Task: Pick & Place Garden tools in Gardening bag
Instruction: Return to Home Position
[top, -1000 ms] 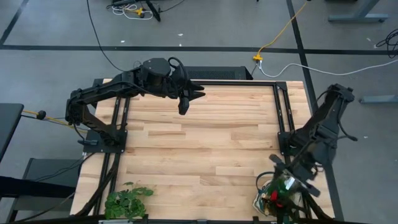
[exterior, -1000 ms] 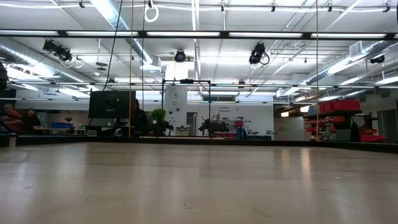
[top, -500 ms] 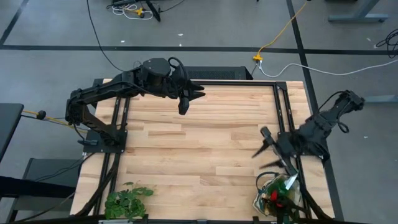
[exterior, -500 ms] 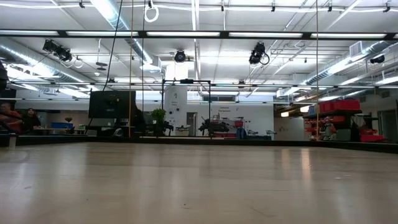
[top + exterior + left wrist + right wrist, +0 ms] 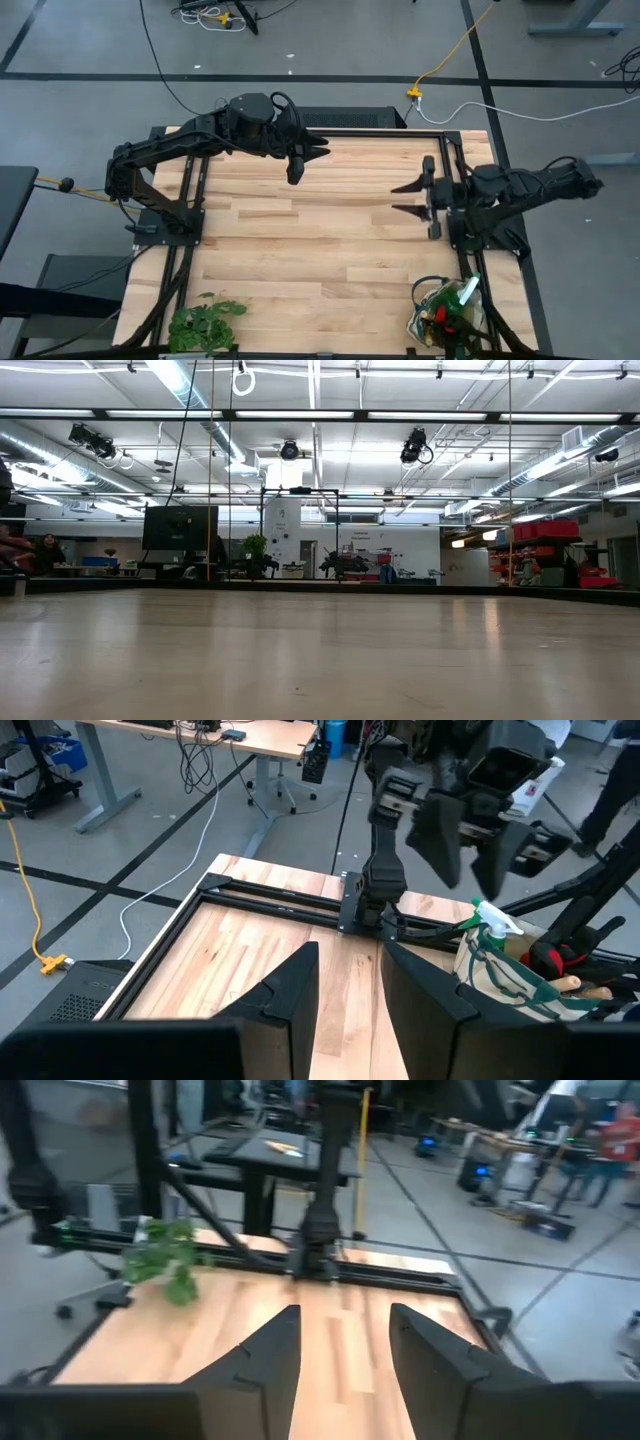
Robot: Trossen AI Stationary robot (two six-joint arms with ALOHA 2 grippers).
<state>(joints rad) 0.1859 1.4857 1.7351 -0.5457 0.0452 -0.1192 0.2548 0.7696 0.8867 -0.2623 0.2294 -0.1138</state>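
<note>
The right gripper (image 5: 398, 198) hovers empty near the table's three o'clock edge, fingers partly open. The gardening bag (image 5: 417, 324), a green spray bottle (image 5: 467, 293) poking out, sits well apart at its five o'clock. The left gripper (image 5: 305, 162) hangs at twelve o'clock, fingers parted, empty.

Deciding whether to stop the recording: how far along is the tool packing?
Packing looks done: the bag holds the spray bottle and red glove; only the plant lies loose on the table. In hand: nothing, the left gripper and right gripper hang empty, jaws open. Left: probably just parking the arms.
</note>
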